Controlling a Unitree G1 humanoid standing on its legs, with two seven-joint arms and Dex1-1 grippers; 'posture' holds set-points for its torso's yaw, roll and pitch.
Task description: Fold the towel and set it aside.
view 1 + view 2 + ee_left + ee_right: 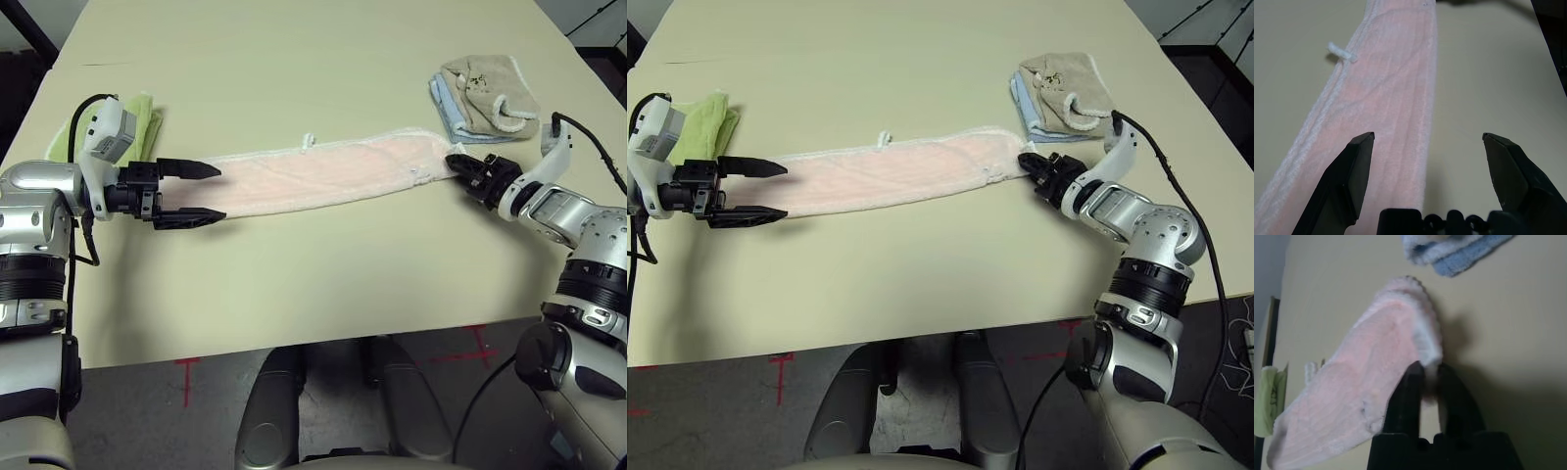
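Note:
The towel (313, 171) lies on the table as a long, narrow pale pink strip running left to right, with its small white tag (308, 140) sticking out from the far edge. My left gripper (217, 193) is open at the strip's left end, one finger over it and the other beyond its near edge, low over the table. In the left wrist view, the towel (1391, 98) stretches away between and beside the spread fingers (1354, 166). My right gripper (453, 162) is shut on the towel's right end; in the right wrist view, that end (1415, 328) is lifted and pinched.
A light green towel (147, 113) sits behind my left wrist at the table's left edge. Folded beige and blue towels (485, 93) are stacked at the back right, just beyond my right gripper. The table's front edge (294, 338) runs below the strip.

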